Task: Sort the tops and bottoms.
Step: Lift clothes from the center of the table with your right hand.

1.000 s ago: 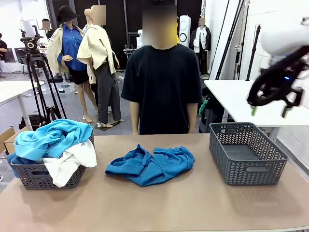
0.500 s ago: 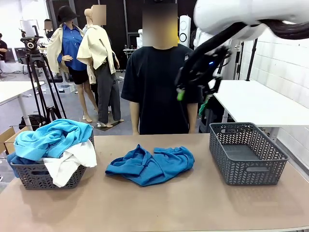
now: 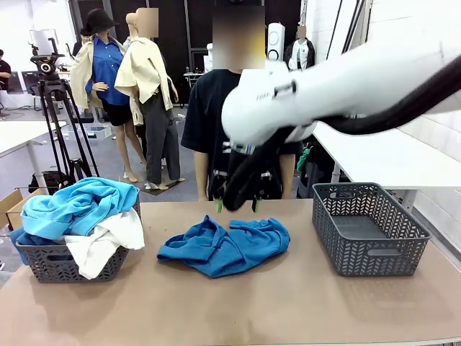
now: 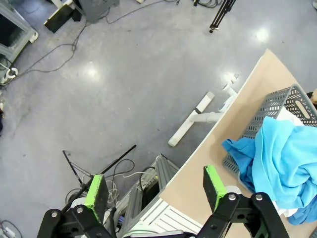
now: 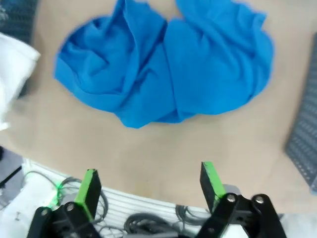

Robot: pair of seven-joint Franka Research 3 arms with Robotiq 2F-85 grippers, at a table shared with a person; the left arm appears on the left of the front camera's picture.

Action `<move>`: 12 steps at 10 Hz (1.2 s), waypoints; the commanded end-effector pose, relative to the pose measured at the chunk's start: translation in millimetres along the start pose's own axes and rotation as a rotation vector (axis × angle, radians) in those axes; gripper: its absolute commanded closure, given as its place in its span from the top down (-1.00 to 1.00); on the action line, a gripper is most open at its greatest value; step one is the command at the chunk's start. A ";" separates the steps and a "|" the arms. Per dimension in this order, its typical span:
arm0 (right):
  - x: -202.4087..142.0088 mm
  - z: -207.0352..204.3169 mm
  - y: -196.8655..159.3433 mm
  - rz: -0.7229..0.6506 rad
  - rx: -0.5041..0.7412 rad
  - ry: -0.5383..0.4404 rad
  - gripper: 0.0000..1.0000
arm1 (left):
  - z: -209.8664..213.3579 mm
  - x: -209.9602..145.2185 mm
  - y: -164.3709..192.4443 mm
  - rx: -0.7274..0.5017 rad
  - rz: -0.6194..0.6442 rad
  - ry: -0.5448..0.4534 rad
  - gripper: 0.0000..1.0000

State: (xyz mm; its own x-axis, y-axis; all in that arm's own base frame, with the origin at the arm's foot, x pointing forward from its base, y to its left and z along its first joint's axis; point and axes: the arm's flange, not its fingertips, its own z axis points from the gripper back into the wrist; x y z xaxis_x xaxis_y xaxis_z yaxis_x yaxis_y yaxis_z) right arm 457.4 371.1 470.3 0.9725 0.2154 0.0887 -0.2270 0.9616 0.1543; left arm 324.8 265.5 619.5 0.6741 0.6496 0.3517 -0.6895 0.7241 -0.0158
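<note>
**benchwatcher:** Over the middle of the bench point(image 3: 302, 303), the right gripper point(image 3: 235, 206) hangs well above the bench, toward the near side of the royal blue top point(image 3: 225, 246), fingers apart, nothing in them. Looks like the approach step to me: picking the first garment off the bench. Agree?

**foldbot_fan:** Yep. The right wrist view has the same blue top point(image 5: 163, 74) spread below its fingers point(image 5: 88, 187), crumpled into two soft lobes with a deep crease between them. Next move probably calls for dropping straight down onto a raised fold so the pads pinch cloth and not the flat bench.

**benchwatcher:** And then where? The empty gray basket point(image 3: 369, 229) on the right seems the obvious spot. Rigid plastic lattice, herringbone-ish cutouts, handle slot in front.

**foldbot_fan:** My guess too. The matching left basket point(image 3: 68, 263) is heaped: a turquoise top point(image 3: 75, 205) on top, a white garment point(image 3: 108, 245) flopping over the rim. All limp knit stuff, so it'll drape and drag.

**benchwatcher:** Left gripper point(image 4: 151, 186)?

**foldbot_fan:** Fingers spread, empty, parked off the bench's end above the floor.
</note>
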 end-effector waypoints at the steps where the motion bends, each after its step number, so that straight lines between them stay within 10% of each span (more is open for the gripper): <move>1: -13.7 -22.3 -3.2 -0.028 -0.063 0.032 1.00 | 2.2 1.8 2.4 0.002 -0.012 0.010 1.00; 7: 1.6 0.6 3.3 -0.007 -0.012 -0.016 1.00 | 2.2 1.8 2.4 0.002 -0.012 0.010 1.00; 12: 51.4 -86.2 32.1 0.099 -0.094 0.093 1.00 | 2.2 1.8 2.4 0.002 -0.012 0.010 1.00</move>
State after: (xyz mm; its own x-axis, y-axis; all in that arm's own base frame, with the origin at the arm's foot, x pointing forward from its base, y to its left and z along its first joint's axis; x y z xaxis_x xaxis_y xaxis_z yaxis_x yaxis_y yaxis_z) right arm 492.6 417.0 387.9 0.9469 0.3211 0.0158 -0.3211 0.9422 0.0960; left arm 324.9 265.6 619.3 0.6743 0.6497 0.3510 -0.6896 0.7240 -0.0155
